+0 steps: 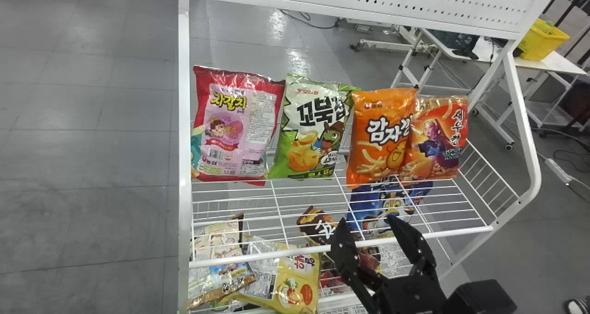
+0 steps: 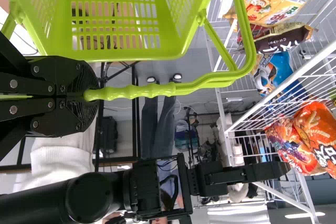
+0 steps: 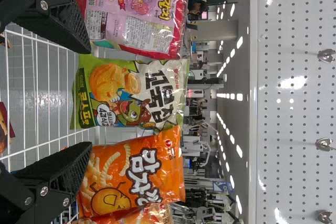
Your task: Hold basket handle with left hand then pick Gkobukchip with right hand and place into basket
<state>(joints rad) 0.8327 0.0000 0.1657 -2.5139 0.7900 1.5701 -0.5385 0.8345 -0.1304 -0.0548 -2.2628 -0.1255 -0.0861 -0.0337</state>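
The green Gkobukchip bag (image 1: 313, 127) stands on the upper wire shelf between a pink-red bag and an orange one. My right gripper (image 1: 366, 226) is at the shelf's front edge, in front of and below the bags, its two fingers spread. In the right wrist view the Gkobukchip bag (image 3: 128, 94) shows beyond the gap of the open right gripper (image 3: 89, 98), not touched by it. In the left wrist view my left gripper (image 2: 86, 95) is shut on the handle (image 2: 157, 90) of the yellow-green basket (image 2: 113, 51).
The pink-red bag (image 1: 235, 125), orange bag (image 1: 380, 134) and orange-red bag (image 1: 438, 139) share the upper shelf (image 1: 230, 198). More snack bags lie below it, among them a yellow one (image 1: 295, 281). A white perforated panel (image 1: 368, 5) rises above the bags.
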